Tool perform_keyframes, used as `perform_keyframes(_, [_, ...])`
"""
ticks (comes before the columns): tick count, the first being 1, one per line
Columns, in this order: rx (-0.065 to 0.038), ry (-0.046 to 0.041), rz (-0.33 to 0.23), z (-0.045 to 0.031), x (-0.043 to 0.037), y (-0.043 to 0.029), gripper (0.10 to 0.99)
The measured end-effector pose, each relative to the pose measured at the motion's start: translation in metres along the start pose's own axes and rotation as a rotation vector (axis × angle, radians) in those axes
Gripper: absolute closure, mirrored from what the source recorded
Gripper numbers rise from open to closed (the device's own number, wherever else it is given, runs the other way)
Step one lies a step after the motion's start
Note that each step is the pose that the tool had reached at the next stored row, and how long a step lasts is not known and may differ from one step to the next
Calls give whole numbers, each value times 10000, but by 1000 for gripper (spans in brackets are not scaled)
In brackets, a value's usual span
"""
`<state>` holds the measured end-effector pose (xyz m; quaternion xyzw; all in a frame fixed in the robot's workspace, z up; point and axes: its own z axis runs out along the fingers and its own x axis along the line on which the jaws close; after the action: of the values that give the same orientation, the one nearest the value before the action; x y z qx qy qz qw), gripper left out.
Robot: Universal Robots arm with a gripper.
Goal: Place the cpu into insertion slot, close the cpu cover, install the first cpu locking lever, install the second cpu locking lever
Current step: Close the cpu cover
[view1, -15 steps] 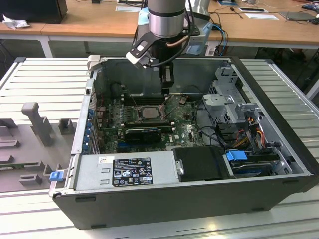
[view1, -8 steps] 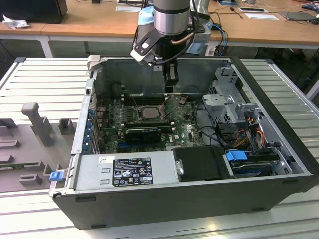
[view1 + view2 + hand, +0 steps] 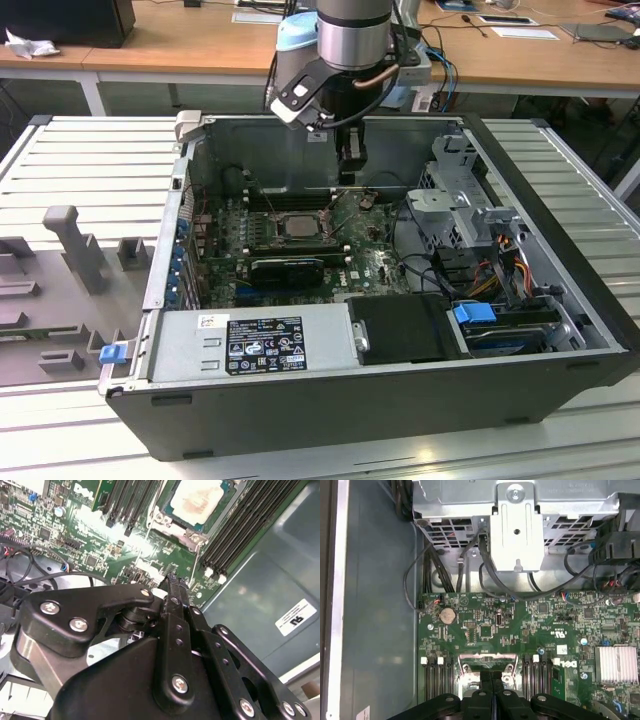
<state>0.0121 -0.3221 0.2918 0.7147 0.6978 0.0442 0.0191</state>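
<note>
Exterior view: the arm [image 3: 352, 40] drops steeply into the open case [image 3: 560, 385] from its far side, with the gripper [image 3: 348, 180] pointing down at the board [image 3: 375, 262]. The gripper hangs just past the cpu [image 3: 298, 224], toward the exterior view's right.

Second wrist view: the gripper [image 3: 170, 580] has its fingers pressed together. Nothing is nipped between them. The cpu [image 3: 197, 500] lies flat in the slot [image 3: 171, 506], metal top up and showing a brownish smear. It is square, with no long axis. Its edges run parallel to the memory slots [image 3: 250, 520] on either side. The cover [image 3: 167, 524] lies down around it. A thin lever [image 3: 195, 567] runs from the cover's corner toward the fingertips; contact cannot be told.

First wrist view: the closed gripper [image 3: 492, 677] sits over the cover's [image 3: 485, 660] metal edge. Beyond it are a coin cell [image 3: 448, 614], cables [image 3: 470, 570] and a drive cage [image 3: 517, 530].
</note>
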Motion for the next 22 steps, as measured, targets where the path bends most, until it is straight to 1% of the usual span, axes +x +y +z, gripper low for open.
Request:
perform_keyframes(1, [0, -1, 0, 1, 1, 24, 980])
perform_keyframes(3, [1, -2, -1, 2, 1, 50, 980])
perform_keyframes(4, [0, -1, 0, 5, 2, 86, 980])
perform_keyframes(12, [1, -1, 0, 14, 5, 206, 980])
perform_keyframes(22, [0, 0, 0, 16, 7, 310, 980])
